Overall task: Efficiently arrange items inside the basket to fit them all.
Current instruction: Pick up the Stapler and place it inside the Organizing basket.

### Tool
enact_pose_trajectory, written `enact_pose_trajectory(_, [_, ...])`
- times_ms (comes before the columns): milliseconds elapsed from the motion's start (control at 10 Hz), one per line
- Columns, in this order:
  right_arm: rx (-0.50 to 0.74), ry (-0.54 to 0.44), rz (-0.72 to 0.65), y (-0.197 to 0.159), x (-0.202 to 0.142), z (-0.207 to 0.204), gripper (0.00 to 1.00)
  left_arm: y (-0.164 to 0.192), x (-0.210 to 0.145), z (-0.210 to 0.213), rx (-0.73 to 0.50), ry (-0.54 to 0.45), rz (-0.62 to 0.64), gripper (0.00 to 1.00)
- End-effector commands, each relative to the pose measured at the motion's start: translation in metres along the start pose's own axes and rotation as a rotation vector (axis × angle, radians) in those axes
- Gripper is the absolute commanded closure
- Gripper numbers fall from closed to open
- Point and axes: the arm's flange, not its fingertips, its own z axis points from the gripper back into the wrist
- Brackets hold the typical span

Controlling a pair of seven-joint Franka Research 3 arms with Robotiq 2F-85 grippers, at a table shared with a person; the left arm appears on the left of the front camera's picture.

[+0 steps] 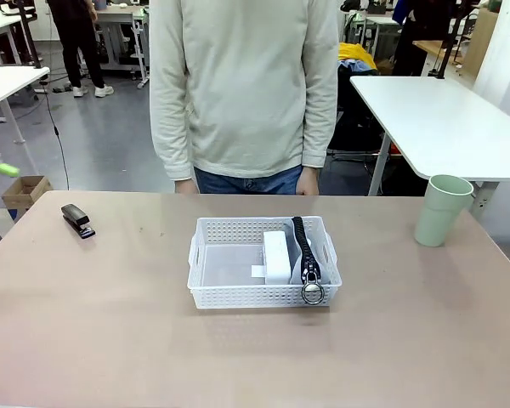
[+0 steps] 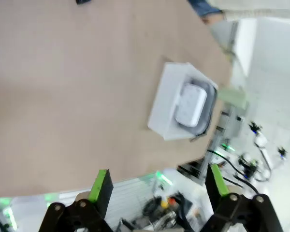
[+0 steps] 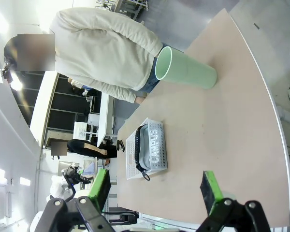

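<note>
Both pincers hung above the tabletop [image 1: 110, 331] with nothing between their fingers: the left pincer [image 2: 158, 172] spread wide, the right pincer [image 3: 156, 173] likewise. At mid-tabletop sat the basket [image 1: 263, 295]. Inside it, the grey zip pouch [image 1: 303, 251] stood on edge along the right wall, its metal ring at the near end, with the white block [image 1: 276, 255] just beside it. Farther back, outside the basket, the black stapler [image 1: 77, 220] lay at the left and the green cup [image 1: 442, 209] stood upright at the right. A person [image 1: 242, 85] stood at the far edge.
</note>
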Motion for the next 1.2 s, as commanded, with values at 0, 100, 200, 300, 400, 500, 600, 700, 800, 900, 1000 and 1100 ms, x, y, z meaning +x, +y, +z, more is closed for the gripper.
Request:
enact_pose_trajectory(0, [0.023, -0.010, 0.025, 0.001, 0.000, 0.000, 0.00, -0.020, 0.034, -0.027, 0.228, -0.049, -0.078, 0.00])
enact_pose_trajectory(100, [0.023, -0.010, 0.025, 0.001, 0.000, 0.000, 0.00, -0.030, 0.049, -0.047, 0.309, -0.161, -0.146, 0.00])
enact_pose_trajectory(200, [0.023, -0.010, 0.025, 0.001, 0.000, 0.000, 0.00, -0.036, 0.056, -0.064, 0.394, -0.248, -0.216, 0.00])
enact_pose_trajectory(300, [0.023, -0.010, 0.025, 0.001, 0.000, 0.000, 0.00, -0.040, 0.060, -0.076, 0.400, -0.407, -0.350, 0.00])
enact_pose_trajectory(400, [0.023, -0.010, 0.025, 0.001, 0.000, 0.000, 0.00, -0.037, 0.057, -0.084, 0.477, -0.386, -0.343, 0.00])
enact_pose_trajectory(500, [0.023, -0.010, 0.025, 0.001, 0.000, 0.000, 0.00, -0.033, 0.054, -0.088, 0.490, -0.428, -0.353, 0.00])
enact_pose_trajectory(600, [0.023, -0.010, 0.025, 0.001, 0.000, 0.000, 0.00, -0.055, 0.063, -0.075, 0.417, -0.328, -0.350, 0.00])
enact_pose_trajectory(700, [0.023, -0.010, 0.025, 0.001, 0.000, 0.000, 0.00, -0.055, 0.063, -0.075, 0.417, -0.328, -0.350, 0.00])
enact_pose_trajectory(800, [0.023, -0.010, 0.025, 0.001, 0.000, 0.000, 0.00, -0.055, 0.063, -0.075, 0.417, -0.328, -0.350, 0.00])
enact_pose_trajectory(900, [0.023, -0.010, 0.025, 0.001, 0.000, 0.000, 0.00, -0.055, 0.063, -0.075, 0.417, -0.328, -0.350, 0.00])
enact_pose_trajectory(1000, [0.023, -0.010, 0.025, 0.001, 0.000, 0.000, 0.00, -0.049, 0.062, -0.082, 0.429, -0.349, -0.371, 0.00])
enact_pose_trajectory(1100, [0.023, -0.010, 0.025, 0.001, 0.000, 0.000, 0.00, -0.055, 0.088, -0.085, 0.619, -0.252, -0.395, 0.00])
